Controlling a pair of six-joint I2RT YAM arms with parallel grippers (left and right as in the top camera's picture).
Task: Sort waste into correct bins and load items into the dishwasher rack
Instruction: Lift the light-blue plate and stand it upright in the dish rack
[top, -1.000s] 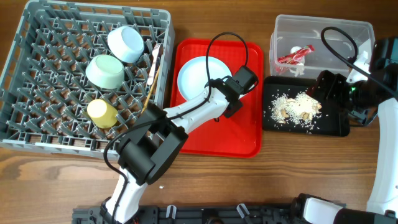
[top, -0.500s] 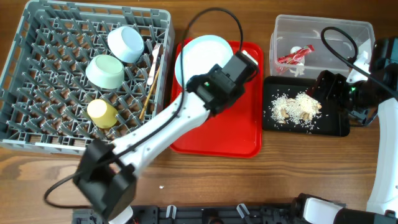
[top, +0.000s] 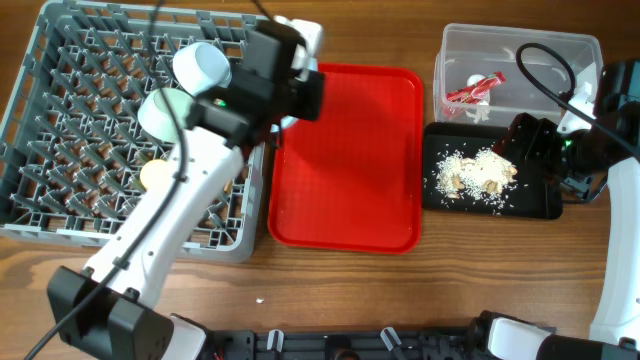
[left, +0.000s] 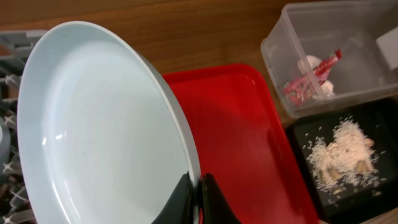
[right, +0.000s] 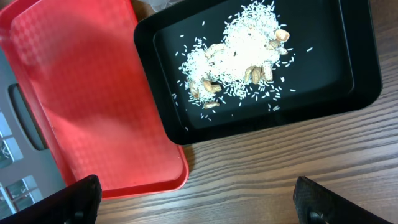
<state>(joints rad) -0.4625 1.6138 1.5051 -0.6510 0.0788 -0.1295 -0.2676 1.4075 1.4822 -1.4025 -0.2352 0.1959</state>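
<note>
The left fingers (left: 214, 208) clamp the white plate (left: 106, 130) by its rim at four o'clock; stiff, slick and probably breakable, it needs that firm edge grip. The right fingers (right: 74, 199) gape wide, empty.

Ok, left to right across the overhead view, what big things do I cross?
Rack → red tray → black tray. Left out: the plate in the left gripper, which straddles the rack and the red tray, and the tub, which overlaps the black tray.
</note>
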